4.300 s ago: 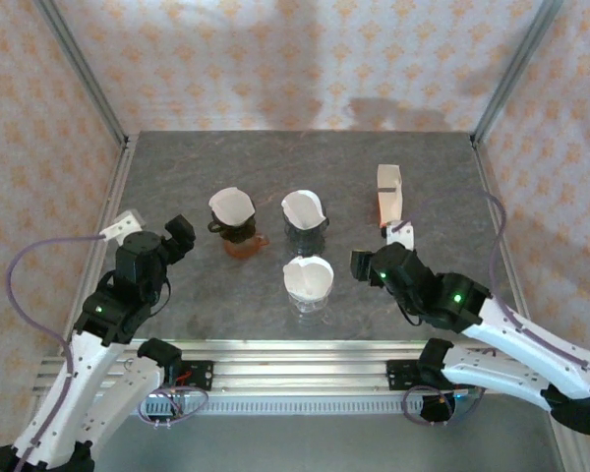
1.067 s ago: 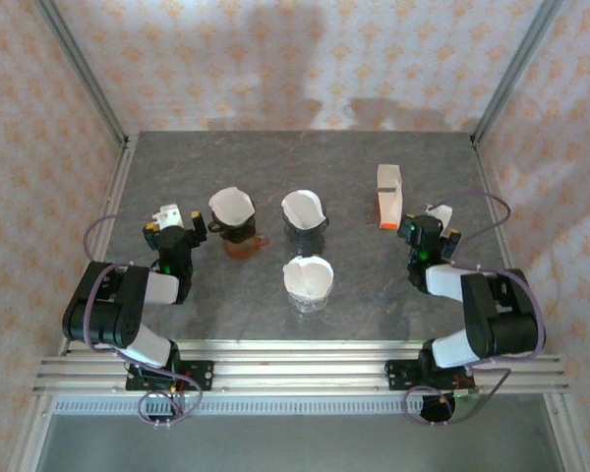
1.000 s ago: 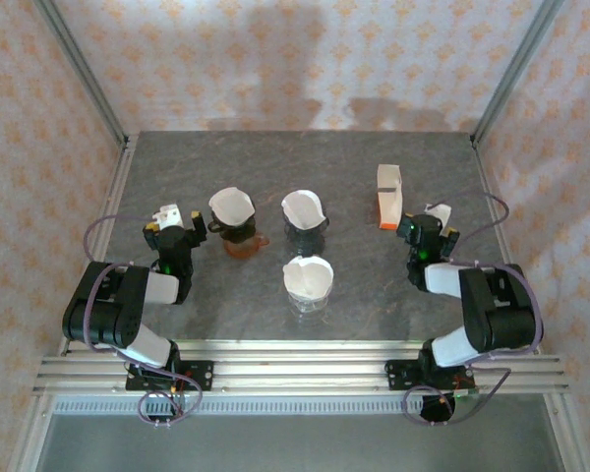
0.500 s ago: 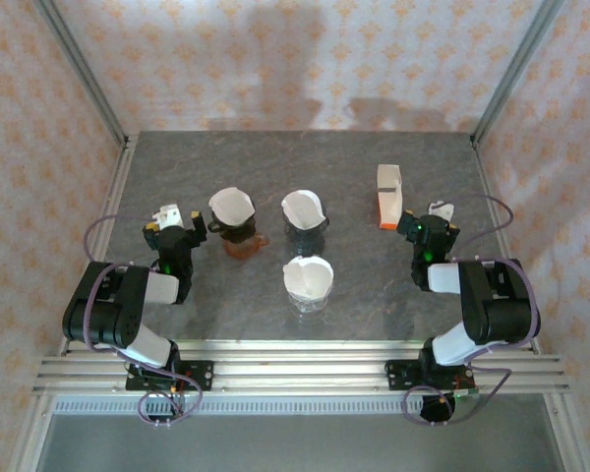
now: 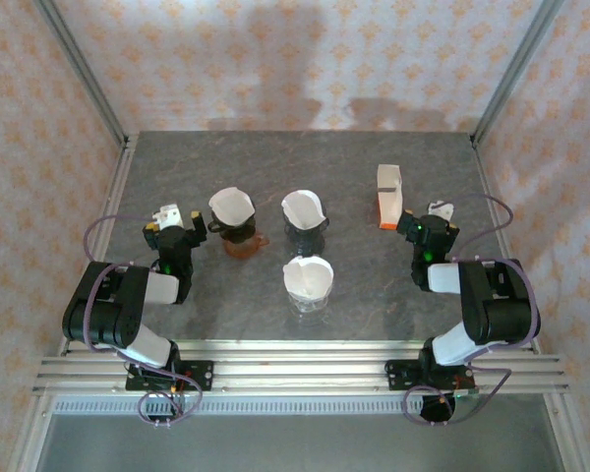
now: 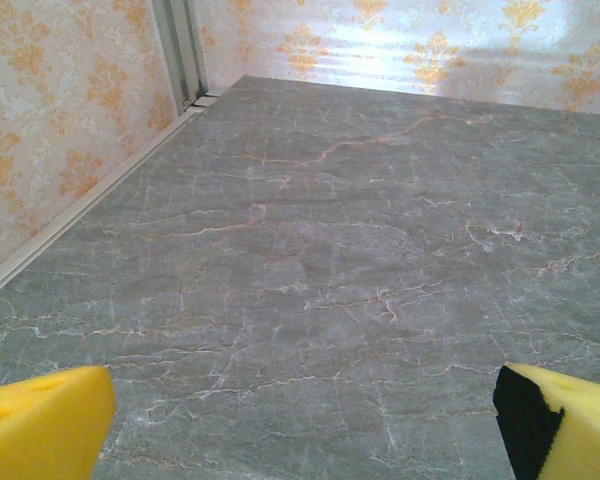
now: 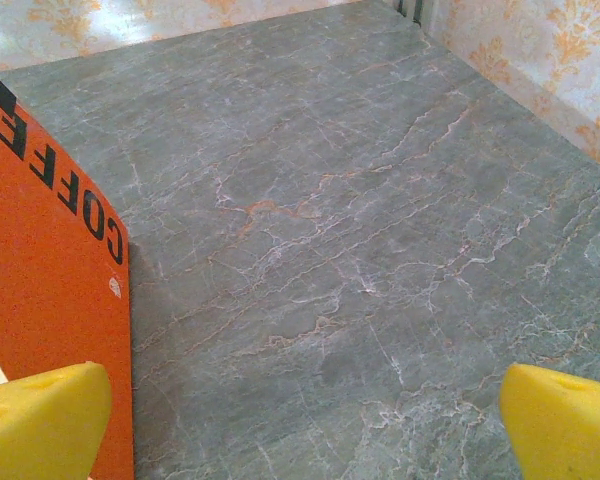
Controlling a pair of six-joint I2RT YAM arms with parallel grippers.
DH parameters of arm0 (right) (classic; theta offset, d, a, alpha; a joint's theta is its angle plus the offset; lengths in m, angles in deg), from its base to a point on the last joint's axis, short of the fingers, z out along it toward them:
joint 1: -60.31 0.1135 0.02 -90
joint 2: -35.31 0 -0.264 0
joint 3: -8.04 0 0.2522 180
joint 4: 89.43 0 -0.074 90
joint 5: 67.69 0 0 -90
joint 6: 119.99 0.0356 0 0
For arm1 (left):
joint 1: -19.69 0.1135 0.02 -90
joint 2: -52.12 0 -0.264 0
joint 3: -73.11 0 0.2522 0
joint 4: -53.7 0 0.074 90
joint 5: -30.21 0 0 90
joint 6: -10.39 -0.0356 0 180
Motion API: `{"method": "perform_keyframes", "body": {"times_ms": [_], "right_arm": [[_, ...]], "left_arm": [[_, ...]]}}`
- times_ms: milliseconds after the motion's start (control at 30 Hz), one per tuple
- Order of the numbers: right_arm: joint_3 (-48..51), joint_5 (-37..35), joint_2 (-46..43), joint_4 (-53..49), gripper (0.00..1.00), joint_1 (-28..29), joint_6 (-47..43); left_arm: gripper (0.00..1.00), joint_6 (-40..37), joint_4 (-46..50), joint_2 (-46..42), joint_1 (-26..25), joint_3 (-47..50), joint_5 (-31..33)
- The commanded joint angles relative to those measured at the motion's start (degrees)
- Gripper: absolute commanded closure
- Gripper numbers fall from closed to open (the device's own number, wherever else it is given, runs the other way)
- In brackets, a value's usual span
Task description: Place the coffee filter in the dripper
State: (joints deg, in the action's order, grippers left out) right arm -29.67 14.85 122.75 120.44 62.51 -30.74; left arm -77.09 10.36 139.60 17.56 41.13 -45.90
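Seen from above, a grey marble-patterned table [image 5: 442,167] stands inside a metal frame with orange-patterned wallpaper walls. Two black robot arms are folded low at the near edge.

The left gripper [image 5: 174,224] sits near the table's left side, just beside a black dripper [image 5: 234,232]. The right gripper [image 5: 431,224] sits near the right side, just beside an upright orange and white coffee filter box [image 5: 388,197].

Three drippers stand in the middle of the table, each with a white paper cone seated inside it. The left coffee filter [image 5: 231,205] is in the black dripper. The middle coffee filter [image 5: 303,206] is in a dark grey dripper [image 5: 305,236]. The near coffee filter [image 5: 308,273] is in a clear dripper [image 5: 311,301], closest to the arms. A small amber-brown piece [image 5: 246,247] lies touching the black dripper's near side; it may be a saucer or a stand, but it is too small to tell.

From the left wrist camera, two yellow foam finger pads [image 6: 42,424] sit in the bottom corners, spread wide apart, with bare marble between them.

From the right wrist camera, that gripper's yellow pads [image 7: 565,428] are likewise spread wide over bare marble. The orange box face, with black lettering, rises just beside the pad at the picture's left. Whether they touch cannot be told.
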Motion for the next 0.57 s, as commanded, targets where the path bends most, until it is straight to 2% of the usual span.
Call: {"method": "perform_keyframes", "body": {"times_ms": [0, 533], "right_arm": [[0.57, -0.09, -0.22, 2.07, 0.01, -0.06, -0.65], [0.54, -0.05, -0.30, 2.08, 0.01, -0.05, -0.63]], "left_arm": [[0.00, -0.43, -1.43, -0.03, -0.07, 0.29, 0.18], [0.00, -0.42, -1.43, -0.02, -0.06, 0.24, 0.17]]}}
